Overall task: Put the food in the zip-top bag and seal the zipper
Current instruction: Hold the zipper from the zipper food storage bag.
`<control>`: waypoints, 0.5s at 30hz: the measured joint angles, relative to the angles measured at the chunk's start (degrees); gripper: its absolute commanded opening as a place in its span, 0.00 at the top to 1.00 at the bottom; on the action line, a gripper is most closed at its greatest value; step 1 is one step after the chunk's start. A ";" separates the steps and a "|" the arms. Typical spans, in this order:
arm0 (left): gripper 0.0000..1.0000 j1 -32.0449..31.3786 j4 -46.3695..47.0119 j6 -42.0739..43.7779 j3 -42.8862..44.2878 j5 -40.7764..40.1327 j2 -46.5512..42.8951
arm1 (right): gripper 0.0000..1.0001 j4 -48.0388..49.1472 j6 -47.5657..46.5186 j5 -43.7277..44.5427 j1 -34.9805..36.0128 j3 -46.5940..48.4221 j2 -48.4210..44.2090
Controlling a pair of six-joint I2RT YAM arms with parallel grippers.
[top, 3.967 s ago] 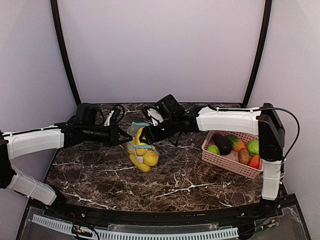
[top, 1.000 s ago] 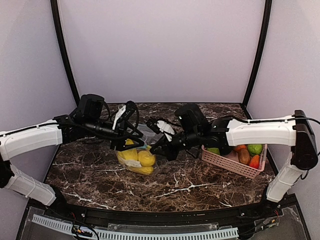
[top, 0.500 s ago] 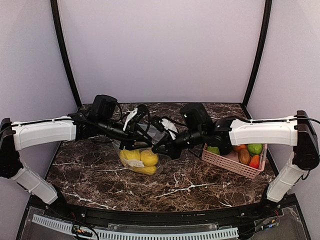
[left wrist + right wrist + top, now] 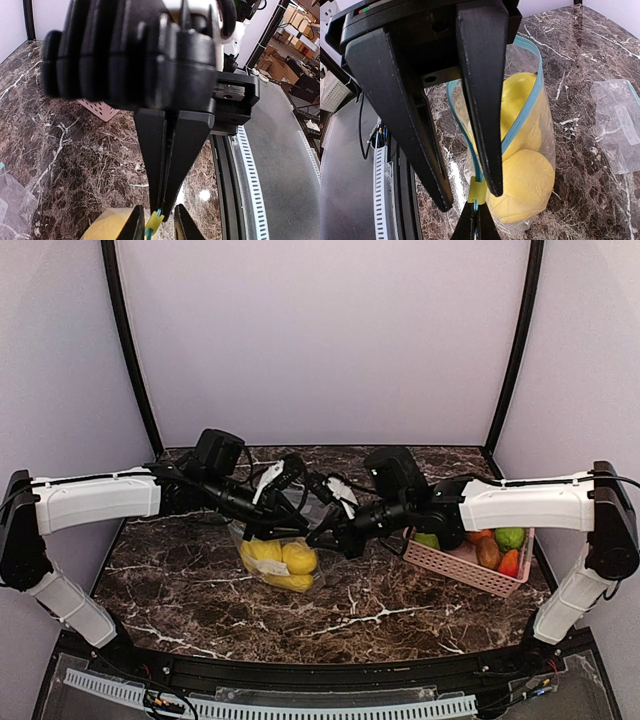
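Observation:
The clear zip-top bag (image 4: 280,562) lies mid-table with yellow food (image 4: 525,180) inside. Its blue zipper track (image 4: 535,65) still gapes in a loop. A yellow slider (image 4: 476,191) sits at the end of the track. My right gripper (image 4: 478,221) is shut on the blue track just past the slider. My left gripper (image 4: 157,223) faces it, open, one finger on each side of the slider (image 4: 152,222) without pinching it. In the top view both grippers (image 4: 303,523) (image 4: 322,533) meet above the bag.
A pink slatted basket (image 4: 455,565) at the right holds green (image 4: 508,537), brown and orange-red food. A second, empty clear bag (image 4: 617,125) lies flat on the marble behind the filled one. The table's front edge with its black rail (image 4: 225,165) is close by.
My left arm has moved right toward the right gripper and its fingers have narrowed around the slider. The bag still lies on the table. The right gripper stays shut.

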 measured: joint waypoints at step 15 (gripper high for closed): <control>0.83 -1.51 -1.68 3.32 0.50 -3.85 0.57 | 1.00 0.33 1.31 -1.92 -0.44 -0.74 0.00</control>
